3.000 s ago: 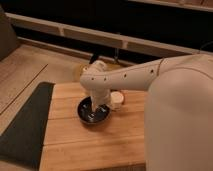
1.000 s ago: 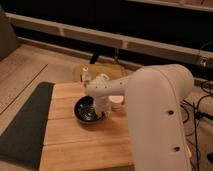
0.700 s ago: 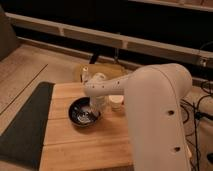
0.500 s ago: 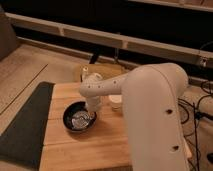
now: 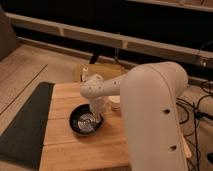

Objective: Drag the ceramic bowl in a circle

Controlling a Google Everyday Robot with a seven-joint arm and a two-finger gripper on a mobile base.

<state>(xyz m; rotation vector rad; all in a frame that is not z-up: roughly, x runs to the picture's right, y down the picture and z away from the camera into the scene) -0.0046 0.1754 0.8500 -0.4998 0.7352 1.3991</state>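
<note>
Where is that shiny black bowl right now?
The glossy black ceramic bowl sits on the wooden table's left half, beside the dark mat; the pincer grips its rim nearest the white cup.

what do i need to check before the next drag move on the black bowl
1. Gripper shut and down at the ceramic bowl, on the rim nearest the cup: ok
2. Rim truly pinched: cannot tell, the arm hides it
3. Bowl sitting flat on the wooden board: ok
4. Bowl fully on the board, apart from its edges: ok
5. White cup out of the circle's path: not ok, it stands close beside the gripper and may get bumped
</note>
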